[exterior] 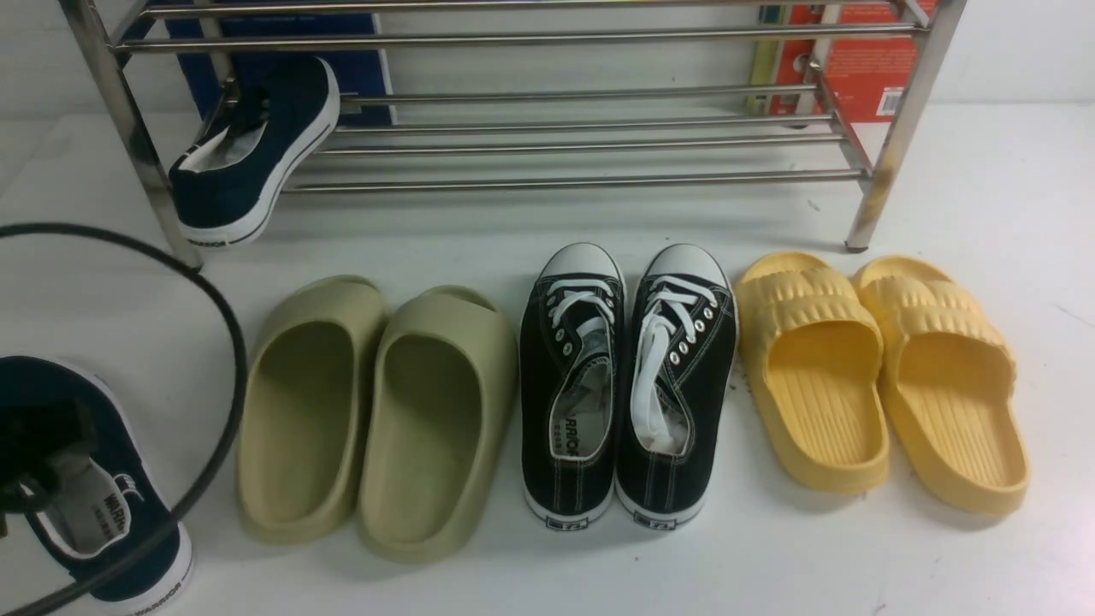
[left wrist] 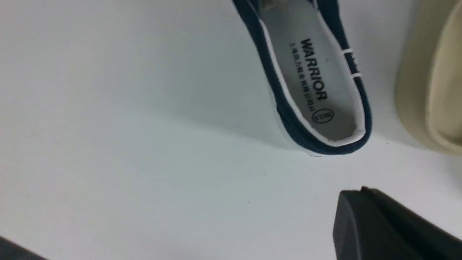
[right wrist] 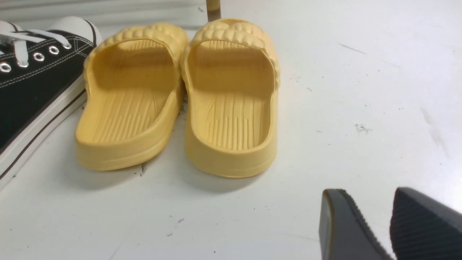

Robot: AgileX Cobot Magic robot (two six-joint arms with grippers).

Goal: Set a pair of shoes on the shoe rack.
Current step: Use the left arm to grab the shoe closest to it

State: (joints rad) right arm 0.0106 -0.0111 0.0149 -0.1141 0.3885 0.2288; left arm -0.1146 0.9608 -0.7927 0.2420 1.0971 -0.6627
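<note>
Navy canvas, white sole: one navy shoe on the bench lies at the far left, toe towards the rack, heel at the near edge; "WARRIOR" reads on its white insole; dark parts of the left arm overlap its opening in the front view; a black cable loops across it.

Left claw: closed, nothing in it; in the left wrist view it hangs over bare bench, just off the shoe's heel and apart from it.

Beyond, the shoe rack, shiny steel tubes, spans most of the far side; the navy shoe on the rack sits at the left end of the low tier, just beside the front left leg; tilted, toe up into the rack, heel hanging out over the front tube; whether the heel touches the bench I cannot tell.

A blue box shows behind the rack's left half.

In front of the rack, in a row, toes towards it: olive slides, touching side by side; black lace-up sneakers, white toe caps, pressed together; yellow slides, ribbed straps, close beside the sneakers.

A red box stands behind the rack's right end.

Right claw: part open, a clear gap of bench between the tips, holding nothing; over bare bench, near the yellow slides' heels, well apart from both navy shoes.
</note>
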